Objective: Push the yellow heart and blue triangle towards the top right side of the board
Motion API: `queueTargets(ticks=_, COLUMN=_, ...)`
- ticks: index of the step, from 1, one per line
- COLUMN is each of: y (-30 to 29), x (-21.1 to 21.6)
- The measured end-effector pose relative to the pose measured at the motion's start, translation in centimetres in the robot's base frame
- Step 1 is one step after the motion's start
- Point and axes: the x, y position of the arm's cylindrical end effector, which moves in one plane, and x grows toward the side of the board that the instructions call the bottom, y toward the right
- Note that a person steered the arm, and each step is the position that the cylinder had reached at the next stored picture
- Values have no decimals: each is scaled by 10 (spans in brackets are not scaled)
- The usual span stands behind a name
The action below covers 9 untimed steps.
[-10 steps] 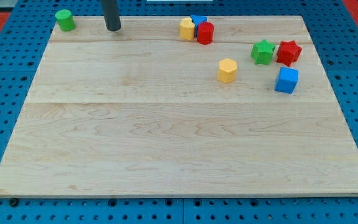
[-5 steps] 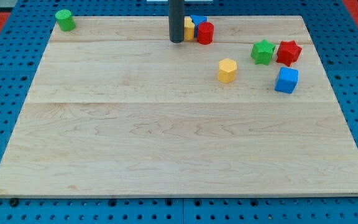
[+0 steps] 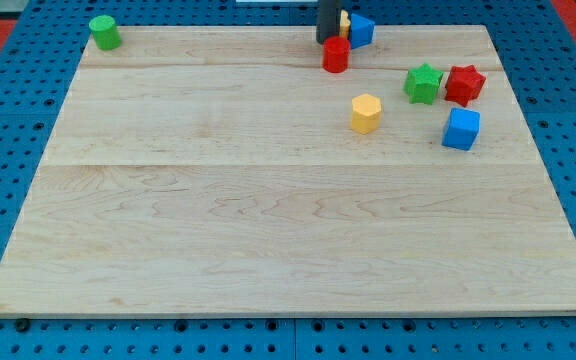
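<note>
My tip stands at the top edge of the board, just left of the yellow heart, which is mostly hidden behind the rod. The blue triangle sits right against the heart on its right side, at the board's top edge. A red cylinder lies just below and right of my tip, touching or nearly touching it.
A yellow hexagon lies right of centre. A green star and red star sit side by side at the right, with a blue cube below them. A green cylinder stands at the top left corner.
My tip has moved right along the top edge and pushed the yellow heart and blue triangle rightwards and up. The red cylinder slid slightly down and right, split from the pair.
</note>
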Motion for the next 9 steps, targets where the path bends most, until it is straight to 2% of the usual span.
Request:
queueTargets(ticks=3, y=-26, x=-26)
queueTargets(ticks=7, y=82, x=-27)
queueTargets(ticks=8, y=96, x=-27)
queueTargets(ticks=9, y=78, x=-14)
